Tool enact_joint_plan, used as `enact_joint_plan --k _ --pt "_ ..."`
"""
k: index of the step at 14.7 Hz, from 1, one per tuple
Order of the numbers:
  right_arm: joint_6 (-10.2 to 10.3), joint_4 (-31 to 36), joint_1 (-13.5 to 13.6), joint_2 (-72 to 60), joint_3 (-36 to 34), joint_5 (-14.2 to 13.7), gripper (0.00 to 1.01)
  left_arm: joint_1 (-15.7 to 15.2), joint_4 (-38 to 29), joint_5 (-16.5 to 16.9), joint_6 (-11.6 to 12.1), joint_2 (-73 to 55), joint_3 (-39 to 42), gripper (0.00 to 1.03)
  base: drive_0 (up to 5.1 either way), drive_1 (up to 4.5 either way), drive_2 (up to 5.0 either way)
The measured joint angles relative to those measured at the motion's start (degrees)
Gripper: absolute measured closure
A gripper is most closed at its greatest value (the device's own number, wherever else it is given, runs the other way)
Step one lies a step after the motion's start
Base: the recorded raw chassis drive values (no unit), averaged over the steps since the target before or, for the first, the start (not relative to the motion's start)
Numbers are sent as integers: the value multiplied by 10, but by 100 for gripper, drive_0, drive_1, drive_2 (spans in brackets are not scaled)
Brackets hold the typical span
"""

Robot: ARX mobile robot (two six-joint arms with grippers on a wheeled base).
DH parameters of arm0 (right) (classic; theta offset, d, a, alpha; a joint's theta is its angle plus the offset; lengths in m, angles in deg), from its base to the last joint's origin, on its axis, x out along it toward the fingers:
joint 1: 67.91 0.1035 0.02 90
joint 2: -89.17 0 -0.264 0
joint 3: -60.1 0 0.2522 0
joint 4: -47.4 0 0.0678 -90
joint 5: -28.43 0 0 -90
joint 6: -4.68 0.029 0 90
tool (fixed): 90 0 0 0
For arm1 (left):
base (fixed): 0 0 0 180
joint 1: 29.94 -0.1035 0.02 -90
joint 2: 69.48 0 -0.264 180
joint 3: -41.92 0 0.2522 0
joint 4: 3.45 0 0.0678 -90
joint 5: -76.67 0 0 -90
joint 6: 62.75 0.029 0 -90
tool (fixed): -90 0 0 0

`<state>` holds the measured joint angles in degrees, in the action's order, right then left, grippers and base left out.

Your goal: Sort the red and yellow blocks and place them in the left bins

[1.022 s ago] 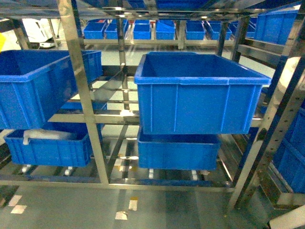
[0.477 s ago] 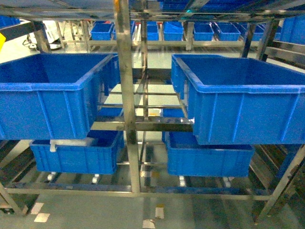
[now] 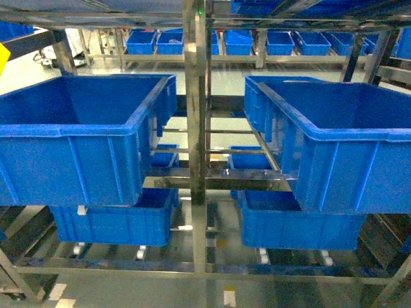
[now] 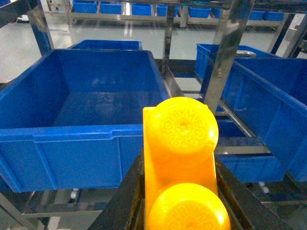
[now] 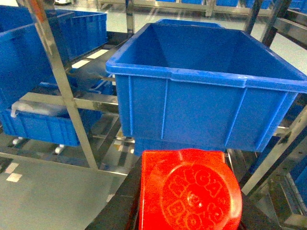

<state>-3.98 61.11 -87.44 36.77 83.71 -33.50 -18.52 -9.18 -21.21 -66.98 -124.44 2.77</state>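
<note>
The yellow block (image 4: 180,158), orange-yellow with two round studs, fills the bottom of the left wrist view. My left gripper (image 4: 180,194) is shut on it, black fingers (image 4: 125,196) pressing both sides. It hangs in front of the left bin (image 4: 72,136), a deep bright-blue crate (image 3: 64,131) whose inside looks bare. The red block (image 5: 189,191), with one embossed stud, sits in my right gripper (image 5: 189,203), which is shut on it, below and in front of another big blue crate (image 5: 201,79). Neither gripper shows in the head view.
A steel rack upright (image 3: 196,96) stands between the left bin and the right-hand crate (image 3: 347,135). Lower blue crates (image 3: 112,224) (image 3: 298,224) sit on the shelf beneath. A row of small blue crates (image 3: 237,42) lines the far rack. Grey floor lies below.
The head view has swung left: the rack upright and both big crates have slid rightward in the frame, and the left bin now fills more of the view.
</note>
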Motion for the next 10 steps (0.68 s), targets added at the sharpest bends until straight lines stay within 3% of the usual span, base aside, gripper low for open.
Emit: enact_joint_plan --k 10 --pt "0 0 0 0 0 0 74 -1 0 0 0 1 0 76 -1 8 -11"
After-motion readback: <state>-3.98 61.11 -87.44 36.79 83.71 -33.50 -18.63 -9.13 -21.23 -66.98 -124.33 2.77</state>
